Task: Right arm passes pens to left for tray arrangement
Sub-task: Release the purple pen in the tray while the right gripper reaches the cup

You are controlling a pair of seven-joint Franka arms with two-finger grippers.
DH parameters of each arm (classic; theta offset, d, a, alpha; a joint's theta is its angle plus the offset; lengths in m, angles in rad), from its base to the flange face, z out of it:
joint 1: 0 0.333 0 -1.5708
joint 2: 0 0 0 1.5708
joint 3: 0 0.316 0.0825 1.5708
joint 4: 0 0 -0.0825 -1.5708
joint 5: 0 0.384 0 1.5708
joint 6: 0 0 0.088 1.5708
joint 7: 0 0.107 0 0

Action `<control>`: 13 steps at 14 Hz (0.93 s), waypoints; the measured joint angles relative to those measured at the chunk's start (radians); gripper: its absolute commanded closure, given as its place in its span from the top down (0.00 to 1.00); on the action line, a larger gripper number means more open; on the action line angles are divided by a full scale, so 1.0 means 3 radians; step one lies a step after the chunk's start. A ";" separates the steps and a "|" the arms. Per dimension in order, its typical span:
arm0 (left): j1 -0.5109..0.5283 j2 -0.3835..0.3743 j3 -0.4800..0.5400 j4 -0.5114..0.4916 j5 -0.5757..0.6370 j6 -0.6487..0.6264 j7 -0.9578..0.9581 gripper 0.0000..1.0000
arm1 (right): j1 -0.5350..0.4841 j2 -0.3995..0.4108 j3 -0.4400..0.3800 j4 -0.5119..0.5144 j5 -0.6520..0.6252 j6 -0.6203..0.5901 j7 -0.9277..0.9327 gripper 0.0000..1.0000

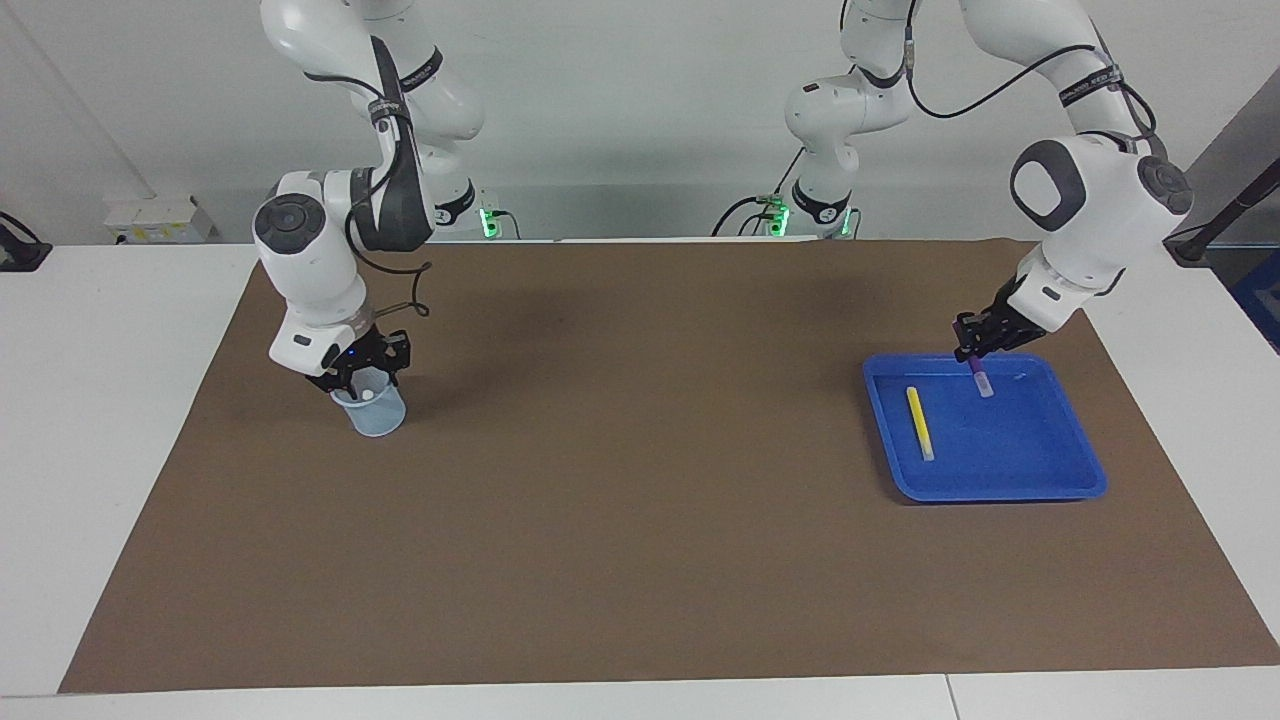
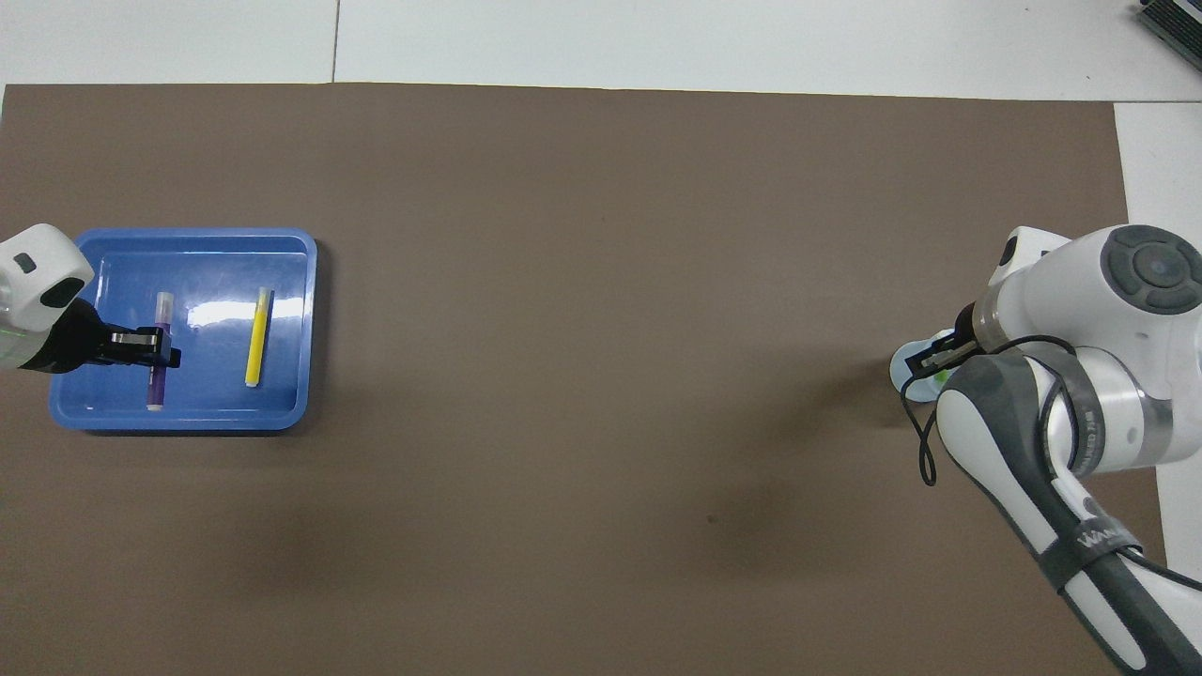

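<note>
1. You see only a sliver of the cup [image 2: 909, 361] in the overhead view; the right arm [image 2: 1080, 376] covers the rest.
2. You cannot make out the right gripper [image 1: 362, 372] fingertips at the cup's mouth, nor whether they touch the small pale tip inside.
3. The overhead view's edge cuts off the left arm [image 2: 33, 300] behind its wrist.
4. The left gripper [image 1: 978, 345] hides the upper part of the purple pen [image 1: 980, 378]; whether its tip touches the tray [image 1: 1040, 480] is unclear.
</note>
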 measured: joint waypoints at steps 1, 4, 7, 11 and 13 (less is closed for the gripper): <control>0.0020 0.0044 0.0002 -0.0001 0.0011 0.0068 0.0047 0.00 | -0.0001 0.0000 0.0000 0.0000 0.0001 -0.0003 0.0000 0.56; 0.0105 0.0205 0.0002 -0.0007 0.0016 0.0272 0.0194 0.00 | -0.0018 0.0001 -0.0003 0.0014 0.0091 -0.0065 0.0000 0.63; 0.0145 0.0404 0.0003 -0.0012 0.0016 0.0496 0.0258 0.00 | -0.0053 0.0001 -0.0005 0.0048 0.0135 -0.0110 0.0000 0.59; 0.0224 0.0627 0.0002 -0.0035 0.0017 0.0779 0.0363 0.00 | -0.0087 0.0009 -0.0006 0.0054 0.0142 -0.0078 0.0000 0.48; 0.0259 0.0700 0.0002 -0.0060 0.0017 0.0907 0.0393 0.00 | -0.0087 0.0013 -0.0006 0.0054 0.0142 -0.0030 0.0000 0.49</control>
